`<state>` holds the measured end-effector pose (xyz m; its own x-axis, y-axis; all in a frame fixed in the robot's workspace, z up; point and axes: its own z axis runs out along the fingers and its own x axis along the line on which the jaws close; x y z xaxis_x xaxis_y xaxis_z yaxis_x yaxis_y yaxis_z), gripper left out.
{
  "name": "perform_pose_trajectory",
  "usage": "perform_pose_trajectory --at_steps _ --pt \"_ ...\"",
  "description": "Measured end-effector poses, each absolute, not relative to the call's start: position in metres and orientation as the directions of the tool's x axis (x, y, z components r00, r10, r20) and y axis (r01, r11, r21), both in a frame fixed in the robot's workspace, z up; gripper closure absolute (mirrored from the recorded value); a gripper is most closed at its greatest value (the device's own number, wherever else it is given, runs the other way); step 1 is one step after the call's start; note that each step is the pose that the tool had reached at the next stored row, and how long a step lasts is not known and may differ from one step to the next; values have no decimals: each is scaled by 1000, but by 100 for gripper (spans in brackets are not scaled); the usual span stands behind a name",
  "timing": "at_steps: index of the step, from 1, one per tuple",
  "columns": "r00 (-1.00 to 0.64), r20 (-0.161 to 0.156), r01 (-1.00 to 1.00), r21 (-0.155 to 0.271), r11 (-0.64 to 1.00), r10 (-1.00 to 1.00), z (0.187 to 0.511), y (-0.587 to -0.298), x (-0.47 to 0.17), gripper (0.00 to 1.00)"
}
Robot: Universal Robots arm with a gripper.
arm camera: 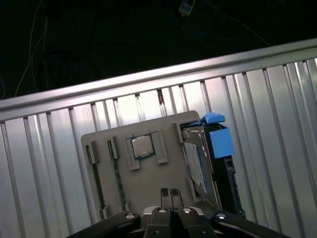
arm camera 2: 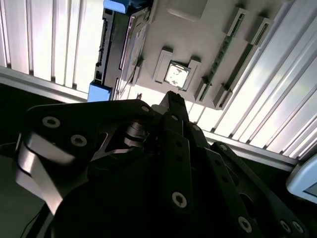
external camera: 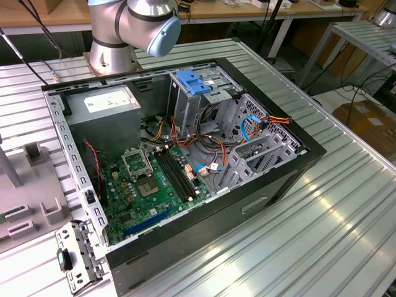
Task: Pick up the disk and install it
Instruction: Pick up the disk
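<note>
The end effector is seen clenched on nothing, over the grey tray on the bench. The disk is stood on edge at the tray's side, label foreshortened, one end hidden behind the end effector.

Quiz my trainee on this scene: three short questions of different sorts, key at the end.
1. True or false: the gripper holds the disk.
2. What sits in the middle holder of the grey tray? A) processor chip B) fan C) battery
3. Fill in: in the exterior view the computer case lies with its side ___, motherboard showing.
Key: 1 false, the gripper is shut and empty and the disk stands in the tray; 2 A; 3 open.
</note>
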<state>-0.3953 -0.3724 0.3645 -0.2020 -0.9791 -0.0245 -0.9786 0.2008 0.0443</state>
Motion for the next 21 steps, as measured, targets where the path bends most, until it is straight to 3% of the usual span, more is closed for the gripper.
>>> perform_pose_trajectory --at_steps 21 --pt "-35 -24 -998 44 34 -999 364 -372 -395 89"
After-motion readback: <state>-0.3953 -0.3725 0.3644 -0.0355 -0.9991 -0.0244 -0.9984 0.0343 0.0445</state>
